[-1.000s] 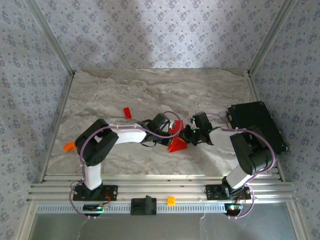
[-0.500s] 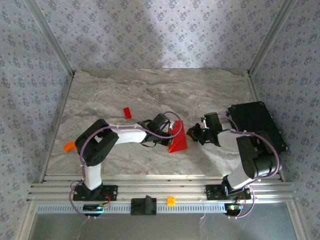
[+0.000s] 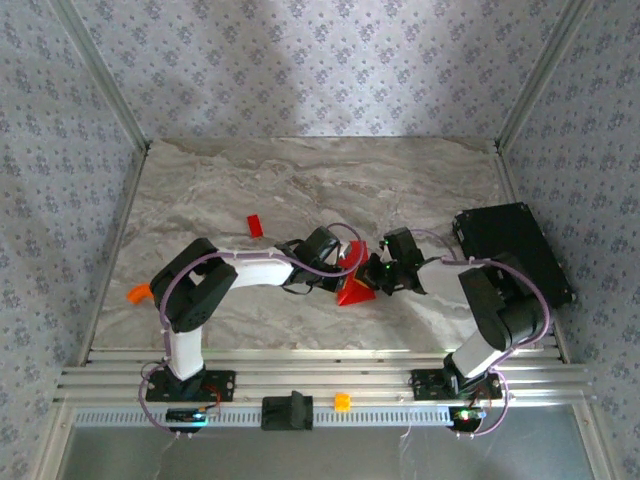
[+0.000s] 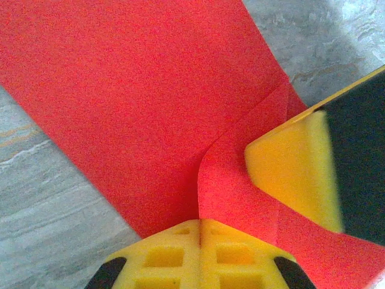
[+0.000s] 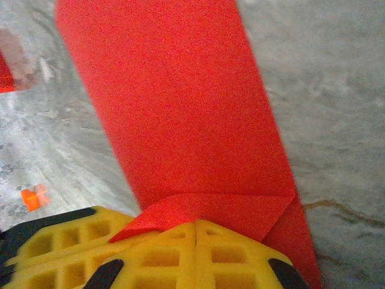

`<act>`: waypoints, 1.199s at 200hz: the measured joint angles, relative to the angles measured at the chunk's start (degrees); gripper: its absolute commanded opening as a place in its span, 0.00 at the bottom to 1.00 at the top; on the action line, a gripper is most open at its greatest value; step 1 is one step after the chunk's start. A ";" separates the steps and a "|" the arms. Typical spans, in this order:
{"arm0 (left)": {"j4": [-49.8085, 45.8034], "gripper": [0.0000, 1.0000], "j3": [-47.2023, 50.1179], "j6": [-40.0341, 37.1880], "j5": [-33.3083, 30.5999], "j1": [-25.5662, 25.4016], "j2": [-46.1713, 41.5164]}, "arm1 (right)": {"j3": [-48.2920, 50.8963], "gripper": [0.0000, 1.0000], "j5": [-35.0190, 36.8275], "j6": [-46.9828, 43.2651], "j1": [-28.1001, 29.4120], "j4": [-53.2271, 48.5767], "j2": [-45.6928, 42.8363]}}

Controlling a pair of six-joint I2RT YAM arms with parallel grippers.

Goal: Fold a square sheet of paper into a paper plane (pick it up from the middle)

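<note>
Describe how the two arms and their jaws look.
Left arm and right arm match: bulky black joint housings, white links between them, and thin lilac cables looping alongside. The jaws are bright yellow plastic with square grid recesses, on black mounts.

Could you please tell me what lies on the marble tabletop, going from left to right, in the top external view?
orange piece → small red block → red paper → black box
</note>
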State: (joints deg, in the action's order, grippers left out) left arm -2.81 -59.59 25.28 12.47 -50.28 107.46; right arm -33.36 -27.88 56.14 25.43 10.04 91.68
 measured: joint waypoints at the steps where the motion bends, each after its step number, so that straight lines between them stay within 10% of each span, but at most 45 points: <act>1: 0.00 0.05 0.00 0.00 0.00 0.00 0.00 | 0.00 0.03 -0.04 0.00 0.00 0.07 0.09; 130: -2.71 0.09 -1.66 0.04 0.59 -0.22 0.00 | 2.86 0.01 0.17 -2.27 -0.22 0.48 -2.29; 190: -7.34 0.27 -2.60 1.40 -1.07 0.11 -3.02 | 3.50 0.01 -0.42 -3.04 -0.79 1.22 -2.34; 240: -7.87 0.09 -2.93 6.01 1.97 1.73 -8.96 | 3.61 0.01 -0.46 -3.04 -0.81 1.57 -2.34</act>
State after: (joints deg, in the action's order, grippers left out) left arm -10.68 -62.52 31.29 14.44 -48.56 98.50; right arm -29.76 -28.34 53.10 24.62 11.62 89.34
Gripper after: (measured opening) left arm 0.142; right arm 0.052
